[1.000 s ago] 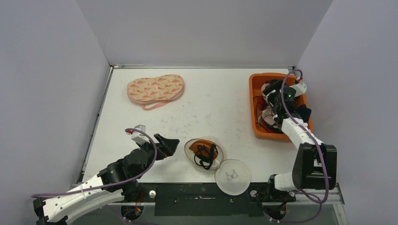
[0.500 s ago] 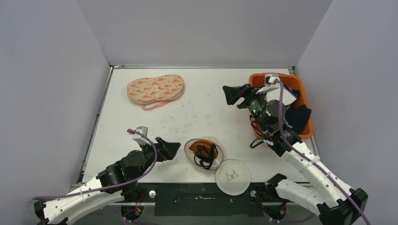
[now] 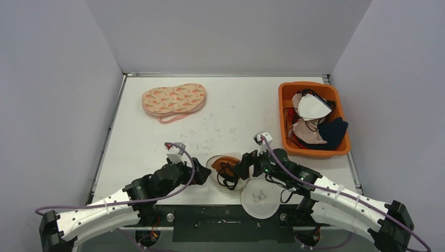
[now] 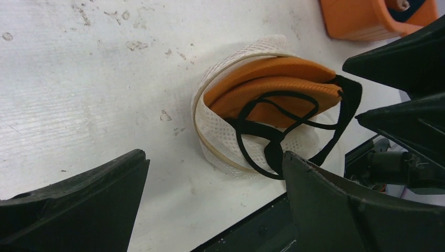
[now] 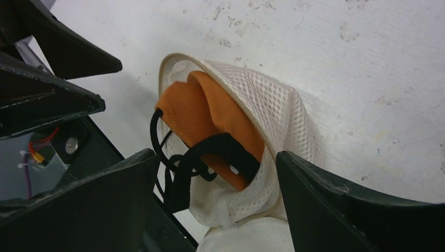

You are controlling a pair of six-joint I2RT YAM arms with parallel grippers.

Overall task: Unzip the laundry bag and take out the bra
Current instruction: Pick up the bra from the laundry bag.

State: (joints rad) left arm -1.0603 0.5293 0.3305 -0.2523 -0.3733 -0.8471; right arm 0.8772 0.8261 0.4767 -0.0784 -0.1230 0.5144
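The white mesh laundry bag (image 3: 237, 181) lies unzipped near the table's front edge, its round flap (image 3: 260, 198) folded out toward me. The orange bra (image 3: 224, 162) with black straps (image 3: 226, 175) sits in the open mouth. My left gripper (image 3: 202, 176) is just left of the bag and open, its jaws straddling the bag's rim (image 4: 220, 155) in the left wrist view. My right gripper (image 3: 245, 165) is just right of it, also open. In the right wrist view the bra (image 5: 210, 113) and the mesh (image 5: 278, 105) lie between and below its fingers.
An orange bin (image 3: 315, 85) full of clothes stands at the back right. A peach patterned pouch (image 3: 174, 100) lies at the back left. The black base rail (image 3: 220, 223) runs right by the bag's flap, and the two grippers face each other closely across the bag.
My right arm has swung from the orange bin down to the bag's right side and its jaws have widened. My left gripper has moved right, up to the bag.
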